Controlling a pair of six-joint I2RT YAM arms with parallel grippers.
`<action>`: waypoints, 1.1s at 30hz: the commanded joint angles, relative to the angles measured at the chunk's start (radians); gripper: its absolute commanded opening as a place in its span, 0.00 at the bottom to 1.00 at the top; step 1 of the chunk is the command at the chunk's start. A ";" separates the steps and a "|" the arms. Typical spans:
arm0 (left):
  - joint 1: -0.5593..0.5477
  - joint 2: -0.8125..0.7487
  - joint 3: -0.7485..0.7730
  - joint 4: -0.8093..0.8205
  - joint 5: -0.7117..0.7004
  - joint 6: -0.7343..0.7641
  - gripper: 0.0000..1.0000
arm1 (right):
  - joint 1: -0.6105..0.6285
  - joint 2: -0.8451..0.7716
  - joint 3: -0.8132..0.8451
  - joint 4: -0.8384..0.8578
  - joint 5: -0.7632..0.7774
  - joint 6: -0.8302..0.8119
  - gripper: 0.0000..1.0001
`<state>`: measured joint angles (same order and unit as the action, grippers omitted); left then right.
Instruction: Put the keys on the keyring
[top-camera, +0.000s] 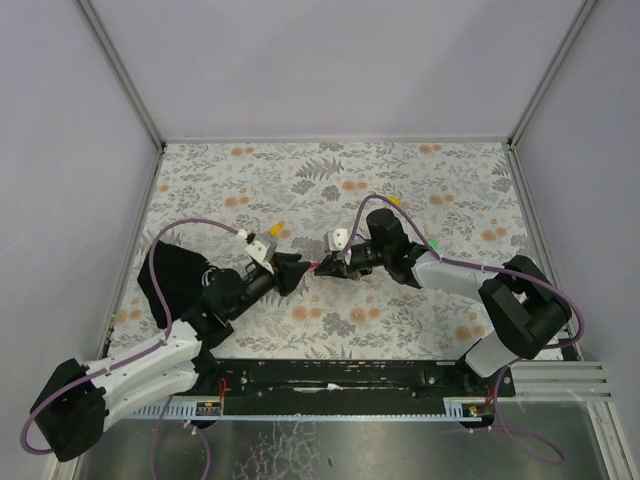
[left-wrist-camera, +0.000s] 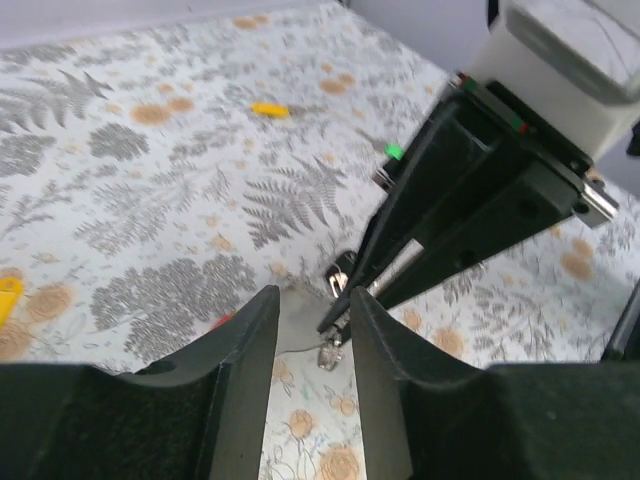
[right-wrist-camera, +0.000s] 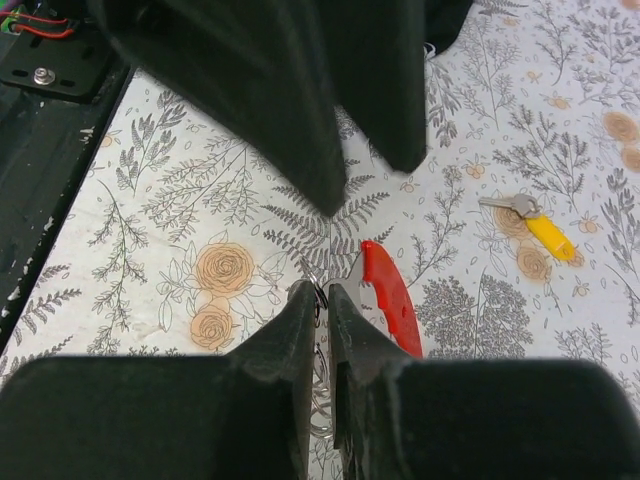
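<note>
At the middle of the desk (top-camera: 420, 170) the two tools are set tip to tip, and the keyring (right-wrist-camera: 388, 295) is found in the small space between them. Its red part hangs in the air just beside the right tool (right-wrist-camera: 319, 293), with the long axis running roughly along that tool's fingers, so along the line that joins the two arms. The jaws of the right tool are drawn nearly together about a thin wire loop (right-wrist-camera: 316, 288). This is judged to be a pinch, though contact on both sides cannot be confirmed. The left tool (left-wrist-camera: 312, 300) is seen with a narrow gap between its fingers. A grey patch shows in that gap, but nothing can be said to be gripped there. The keyring is thus within reach of both arms, with the right tool the closer. One yellow-headed key (right-wrist-camera: 545, 232) lies apart on the far side, its blade pointing away from its head and nearer the left arm. A green-headed key (left-wrist-camera: 394, 151) lies well off toward the right arm. The coming move is judged to turn on the loop being held steady in line with the left tool.
</note>
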<state>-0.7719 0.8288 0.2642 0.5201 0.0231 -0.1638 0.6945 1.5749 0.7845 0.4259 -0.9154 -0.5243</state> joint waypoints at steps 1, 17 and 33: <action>0.088 -0.057 -0.053 0.141 0.042 -0.081 0.35 | 0.000 -0.063 -0.015 0.100 0.051 0.065 0.01; 0.167 -0.126 -0.159 0.232 0.146 -0.238 0.47 | 0.007 -0.177 -0.108 0.385 0.252 0.467 0.01; 0.167 0.023 -0.136 0.369 0.215 -0.126 0.29 | 0.088 -0.227 -0.229 0.496 0.462 0.525 0.00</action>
<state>-0.6086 0.8238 0.1101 0.7773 0.2138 -0.3611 0.7666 1.3602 0.5774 0.7902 -0.4976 -0.0330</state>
